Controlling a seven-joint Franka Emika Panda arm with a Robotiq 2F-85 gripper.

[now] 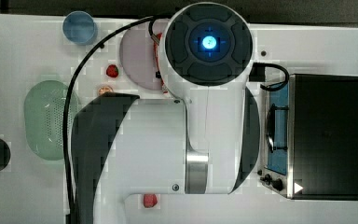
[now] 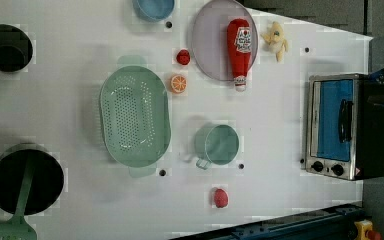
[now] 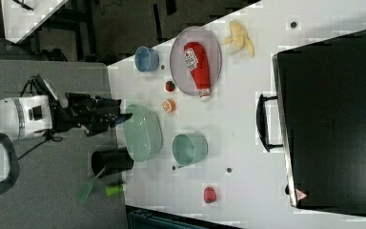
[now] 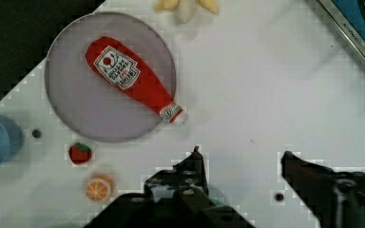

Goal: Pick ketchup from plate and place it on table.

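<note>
The ketchup point(image 4: 133, 78), a red bottle with a white label, lies flat on the pale lilac plate point(image 4: 81, 104), and its white cap reaches over the plate's rim. The left view has the ketchup point(image 2: 240, 50) on the plate point(image 2: 210, 45) near the table's far edge. My gripper point(image 4: 241, 156) is open with nothing between its fingers. It hovers above the white table point(image 4: 266, 85), a short way off the bottle's cap end. The right view shows the gripper point(image 3: 123, 116) well above the table, apart from the ketchup point(image 3: 198, 64).
Near the plate are a peeled banana point(image 2: 276, 39), a blue cup point(image 2: 153, 7), a strawberry point(image 2: 182, 56) and an orange slice point(image 2: 178, 83). A green colander point(image 2: 135, 115), a green cup point(image 2: 220, 144), a red lump point(image 2: 220, 197) and a toaster oven point(image 2: 340, 125) stand further off.
</note>
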